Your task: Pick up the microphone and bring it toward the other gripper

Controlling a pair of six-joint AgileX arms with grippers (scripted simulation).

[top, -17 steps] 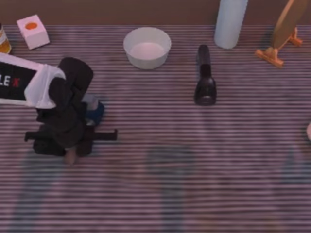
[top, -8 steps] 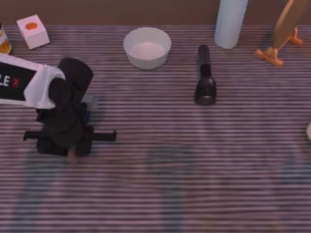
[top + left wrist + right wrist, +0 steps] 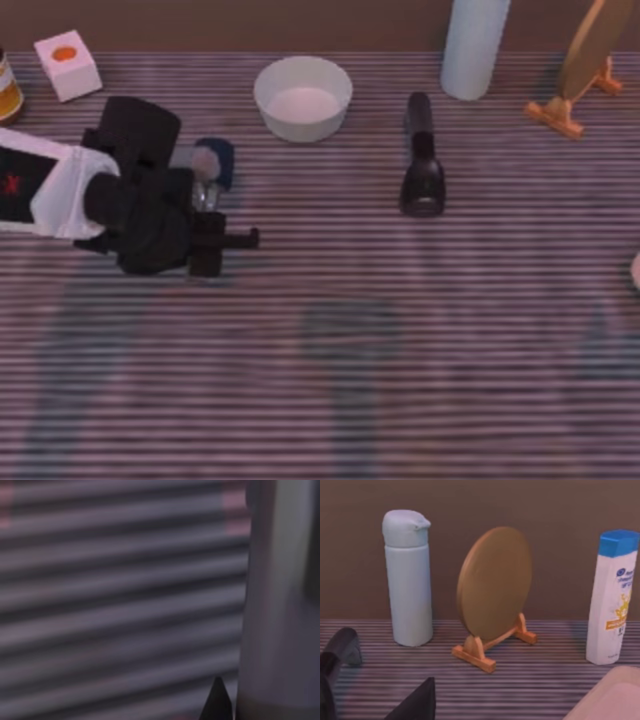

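One microphone [image 3: 213, 165] gripped by the closed left gripper [image 3: 208, 200], navy head pointed toward the table's far edge, one torch [image 3: 421, 160] well apart.

We are in a rendered tabletop scene, not a real room: a striped desk [image 3: 420, 330] against a plain brown wall [image 3: 520, 505], strewn with unrelated household goods such as a shampoo bottle [image 3: 611, 597], a white bowl [image 3: 302, 97] and a torch [image 3: 421, 157].

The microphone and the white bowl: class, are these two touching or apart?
Apart. The top view shows striped table between the microphone, at the left gripper, and the white bowl.
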